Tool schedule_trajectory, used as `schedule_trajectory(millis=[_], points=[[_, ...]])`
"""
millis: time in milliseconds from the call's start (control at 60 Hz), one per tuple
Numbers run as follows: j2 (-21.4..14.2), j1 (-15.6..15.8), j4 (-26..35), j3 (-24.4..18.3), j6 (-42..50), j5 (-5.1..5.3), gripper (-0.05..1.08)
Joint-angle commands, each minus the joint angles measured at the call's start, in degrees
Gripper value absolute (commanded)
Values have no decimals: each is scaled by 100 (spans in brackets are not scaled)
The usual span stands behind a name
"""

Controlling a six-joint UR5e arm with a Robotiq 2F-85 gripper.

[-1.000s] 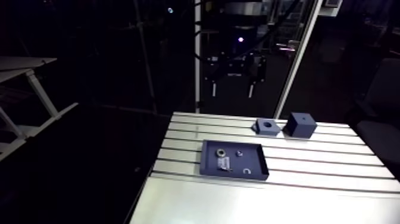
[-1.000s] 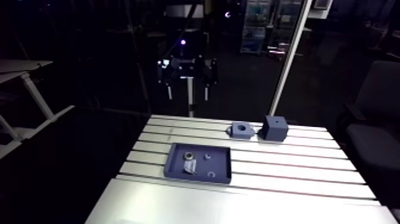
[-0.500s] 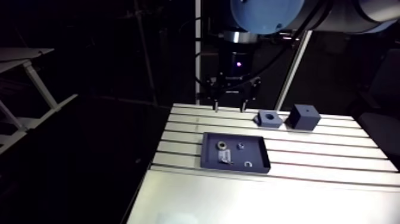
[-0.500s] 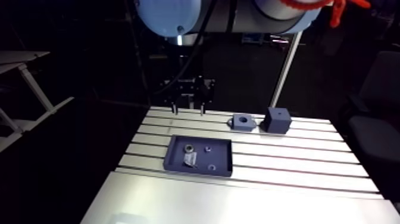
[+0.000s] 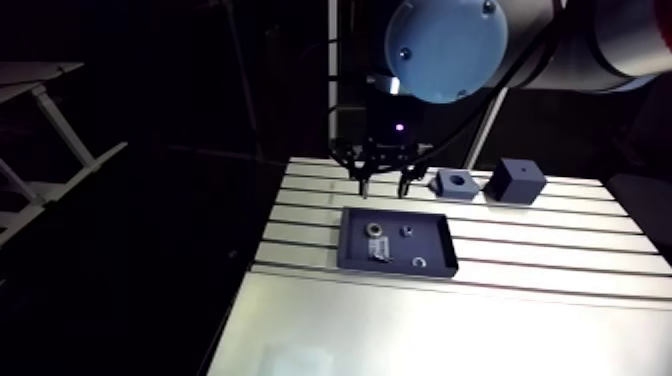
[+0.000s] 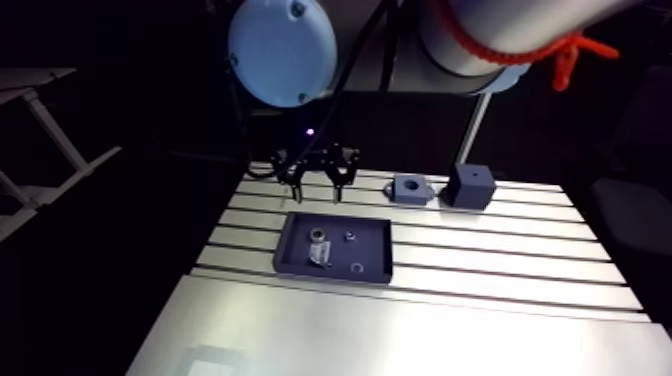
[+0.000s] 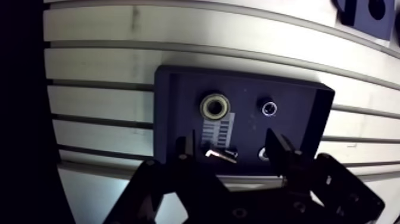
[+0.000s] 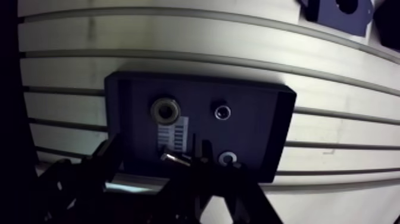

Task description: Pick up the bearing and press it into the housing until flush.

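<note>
The bearing (image 7: 215, 106), a small metal ring, lies in a dark blue tray (image 7: 309, 119) beside a white label. The housing (image 5: 457, 184), a dark blue block with a round hole, stands on the table behind the tray to the right. My gripper (image 7: 232, 149) hangs over the tray, open and holding nothing. In the wrist view the bearing lies ahead of the fingers (image 7: 186, 146), closer to the left one. In the arm view the gripper (image 5: 383, 186) hovers just above the tray's far edge.
The tray also holds two small rings (image 7: 269, 108) and a short metal pin (image 7: 220, 155). A dark blue cube (image 5: 516, 181) stands to the right of the housing. The slotted table (image 5: 560, 250) ends at a dark drop on the left.
The gripper has come down and forward from behind the table's far edge to over the tray. The arm view has shifted with the arm. The parts on the table have stayed put.
</note>
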Motion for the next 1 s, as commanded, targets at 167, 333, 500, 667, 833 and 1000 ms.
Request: schedule_trajectory(millis=[167, 333, 500, 667, 833, 1000], points=[[137, -7, -190, 147, -2, -8, 34], [223, -7, -310, 209, 7, -17, 34], [321, -7, -433, 237, 33, -16, 34], [419, -7, -515, 246, 58, -9, 34], [473, 25, -536, 290, 92, 0, 34], [498, 72, -534, 299, 181, 0, 34]])
